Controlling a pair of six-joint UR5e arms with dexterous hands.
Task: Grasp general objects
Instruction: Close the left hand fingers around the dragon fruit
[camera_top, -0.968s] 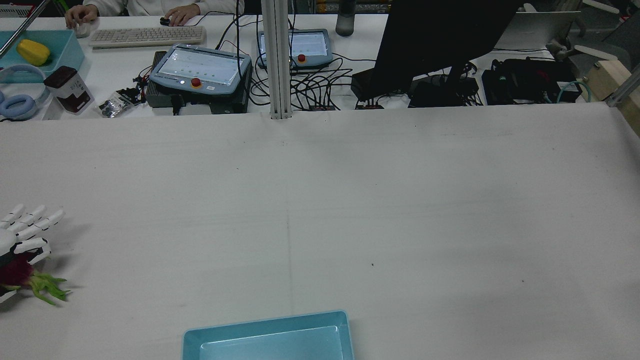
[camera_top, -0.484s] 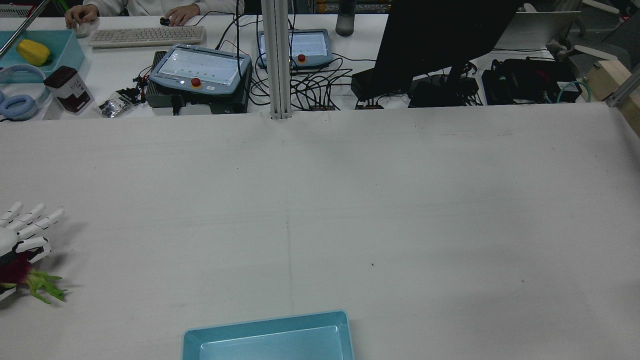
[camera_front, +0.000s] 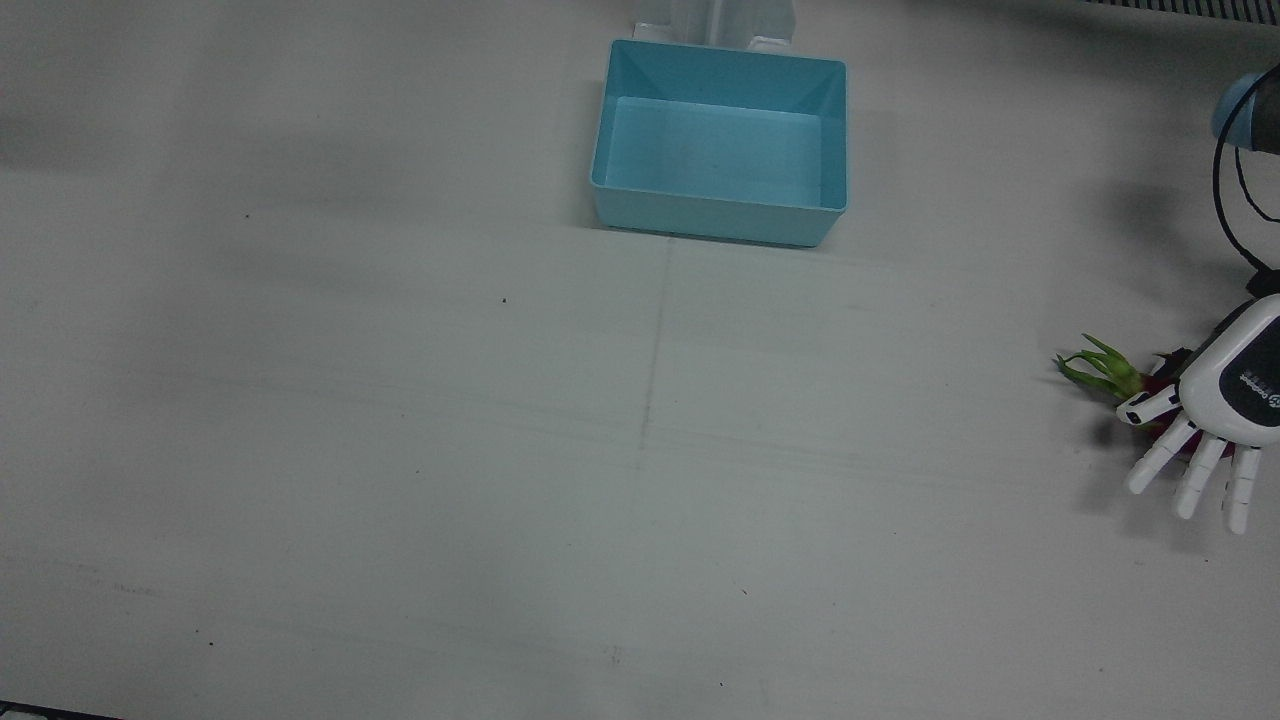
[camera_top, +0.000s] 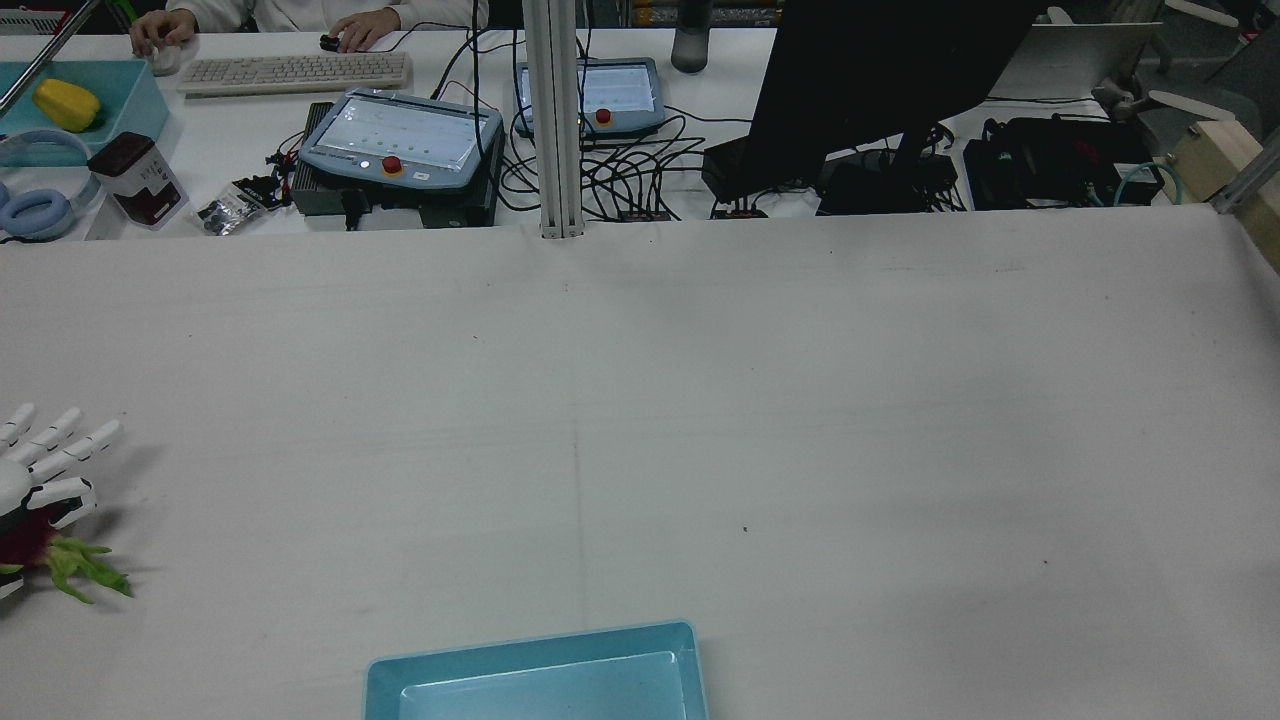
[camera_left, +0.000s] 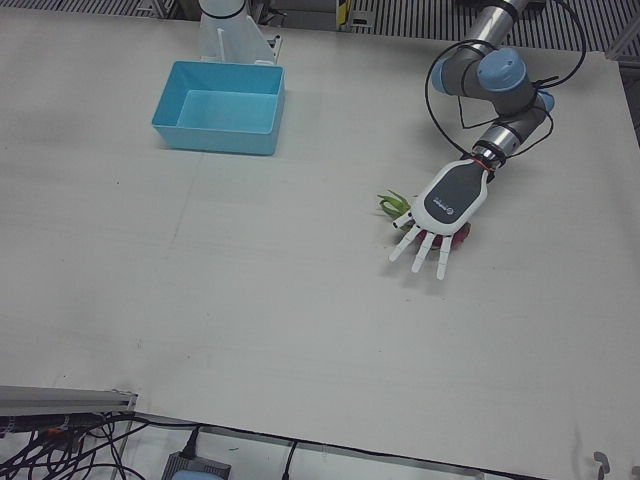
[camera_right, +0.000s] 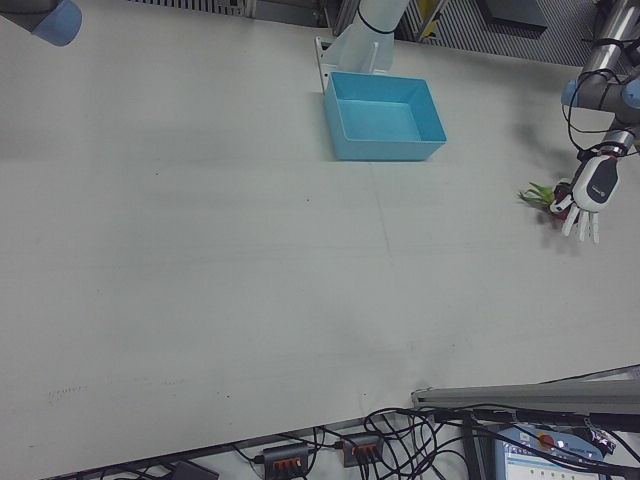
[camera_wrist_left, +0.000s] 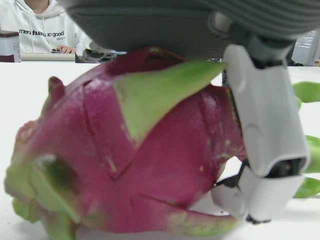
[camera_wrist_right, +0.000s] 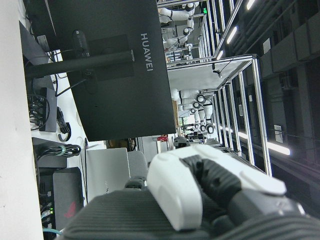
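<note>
White table (camera_front: 400, 450), robot hand (camera_front: 1215, 410) over dragon fruit (camera_wrist_left: 150, 165)

Pulled my left hand (camera_top: 35, 470) further toward the table edge, and the dragon fruit (camera_top: 45, 555) under its palm slid along with it.

White-fingered left hand (camera_left: 440, 210), black back panel

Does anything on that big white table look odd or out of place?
Nothing is spilled or broken. The dragon fruit lies far in from the table's edge, well away from the blue bin, which holds nothing. The left hand touches the fruit, fingers spread.
</note>
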